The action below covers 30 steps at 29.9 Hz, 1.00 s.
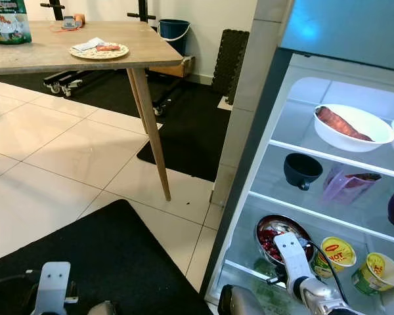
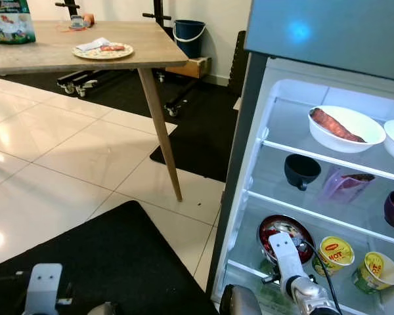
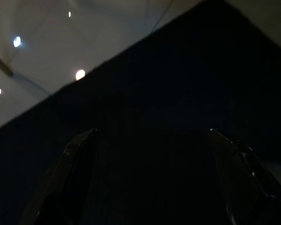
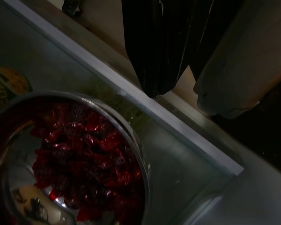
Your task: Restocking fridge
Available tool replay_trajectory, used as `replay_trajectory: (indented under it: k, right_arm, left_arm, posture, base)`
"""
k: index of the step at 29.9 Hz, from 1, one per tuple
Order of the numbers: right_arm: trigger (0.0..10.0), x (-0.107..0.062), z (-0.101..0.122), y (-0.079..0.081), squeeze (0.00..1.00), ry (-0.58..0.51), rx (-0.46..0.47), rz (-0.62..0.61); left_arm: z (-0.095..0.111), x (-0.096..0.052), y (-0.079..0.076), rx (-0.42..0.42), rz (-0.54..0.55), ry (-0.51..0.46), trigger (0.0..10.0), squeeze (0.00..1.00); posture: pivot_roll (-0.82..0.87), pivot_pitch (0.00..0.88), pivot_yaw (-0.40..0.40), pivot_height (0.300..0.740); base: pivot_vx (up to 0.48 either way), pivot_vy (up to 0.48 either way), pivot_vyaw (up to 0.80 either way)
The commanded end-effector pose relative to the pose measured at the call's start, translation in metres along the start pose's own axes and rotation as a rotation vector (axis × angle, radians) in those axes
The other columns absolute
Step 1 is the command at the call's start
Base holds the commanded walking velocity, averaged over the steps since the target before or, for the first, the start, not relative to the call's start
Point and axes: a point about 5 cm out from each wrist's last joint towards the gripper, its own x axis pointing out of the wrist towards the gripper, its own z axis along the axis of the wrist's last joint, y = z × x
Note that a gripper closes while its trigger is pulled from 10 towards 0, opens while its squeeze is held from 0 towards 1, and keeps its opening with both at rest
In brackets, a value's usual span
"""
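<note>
Steel bowl (image 1: 284, 237) of red food sits at the front left of the fridge's (image 1: 249, 131) lowest shelf, right gripper (image 4: 178, 89) just in front of the bowl.

In the right wrist view the two black fingers stand close together with nothing between them, hanging over the shelf's front edge beside the bowl. The left gripper (image 3: 150, 154) hangs idle over the black mat (image 1: 98, 262), fingers spread apart and empty. The bowl looks rigid and smooth, likely slippery on its polished wall, and moderately heavy with its loose filling; I would pinch the rim at the near side and keep it level so nothing spills. Two noodle cups (image 1: 338, 254) stand just beside it toward the shelf's right; a plate (image 1: 99, 50) waits near the table's (image 1: 46, 56) right edge.
</note>
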Motion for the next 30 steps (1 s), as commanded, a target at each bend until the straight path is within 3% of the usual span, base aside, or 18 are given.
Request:
replay_trajectory:
  k: [1, 9, 15, 22, 30]
  right_arm:
    - [10.0, -0.001, -0.005, -0.001, 0.00, 0.017, 0.034, -0.012]
    - [10.0, -0.002, -0.010, 0.000, 0.00, 0.031, 0.054, -0.021]
    - [10.0, -0.003, -0.017, 0.000, 0.00, 0.054, 0.085, -0.041]
    - [10.0, -0.004, -0.022, 0.003, 0.00, 0.057, 0.105, -0.032]
    - [10.0, -0.005, -0.029, 0.007, 0.00, 0.061, 0.170, -0.023]
  left_arm:
    - [-0.007, -0.002, -0.005, -0.003, 0.000, 0.032, 10.0, 0.00]
    - [-0.027, -0.011, -0.008, -0.004, -0.006, 0.125, 10.0, 0.00]
    - [-0.049, -0.023, -0.001, 0.001, 0.008, 0.220, 10.0, 0.00]
    - [-0.052, -0.026, -0.002, 0.000, 0.006, 0.235, 10.0, 0.00]
    - [-0.053, -0.025, -0.014, 0.011, -0.045, 0.250, 10.0, 0.00]
  posture:
    - [0.07, 0.000, -0.107, 0.525]
    - [0.06, 0.000, -0.109, 0.565]
    - [0.07, 0.000, -0.113, 0.594]
    - [0.07, 0.000, -0.114, 0.594]
    - [0.06, 0.000, -0.104, 0.628]
  base:
    - [0.000, 0.000, 0.00]
    - [0.000, 0.000, 0.00]
    - [0.000, 0.000, 0.00]
    - [0.000, 0.000, 0.00]
    - [0.000, 0.000, 0.00]
